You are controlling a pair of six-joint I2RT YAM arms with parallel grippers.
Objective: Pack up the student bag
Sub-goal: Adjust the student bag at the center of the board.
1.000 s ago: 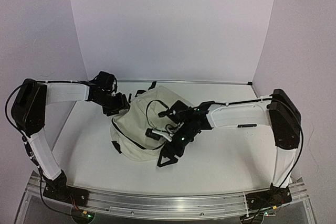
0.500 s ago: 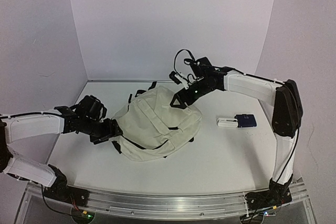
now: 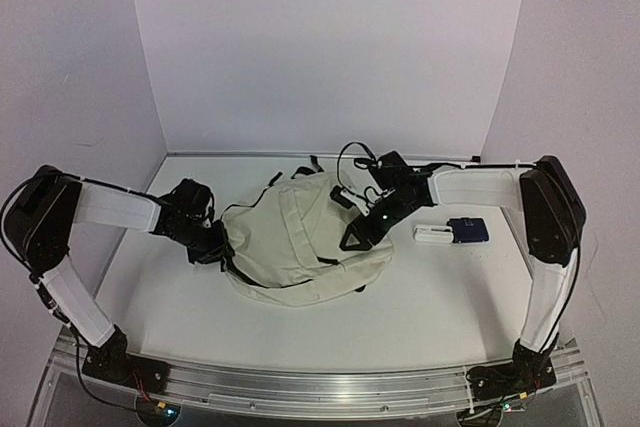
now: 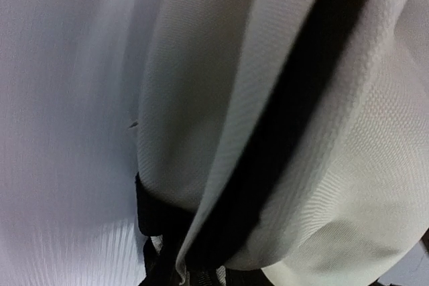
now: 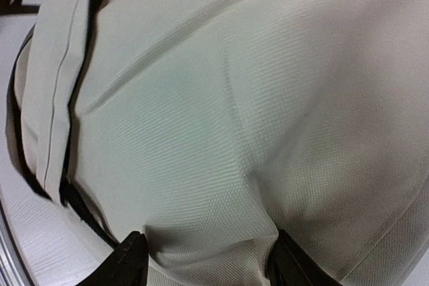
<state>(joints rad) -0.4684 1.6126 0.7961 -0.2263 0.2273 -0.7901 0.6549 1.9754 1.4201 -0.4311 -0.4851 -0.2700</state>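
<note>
Student bag (image 3: 300, 247) position: centre of the table (image 3: 450, 287), lying flat, long axis roughly left to right.
Left gripper (image 3: 210, 244): against the fabric at the bag's left end; it is nearly closed.
Right gripper (image 3: 354, 237): on the bag's right upper face; fingers (image 5: 131, 259) spread, fabric bulging between them, no firm clamp evident.
Key relation: bag lies between the grippers, one at each end.
Loose items: white piece (image 3: 432, 234) and blue piece (image 3: 468, 229), right of the bag and apart from it, nearer the right arm.
Next move (judgement): open the bag before loading.

The student bag (image 3: 300, 242) is a soft cream-beige backpack with black zipper lines and straps. It lies slumped and rumpled, left of the small blue-and-white item (image 3: 452, 231), apart from it.
</note>
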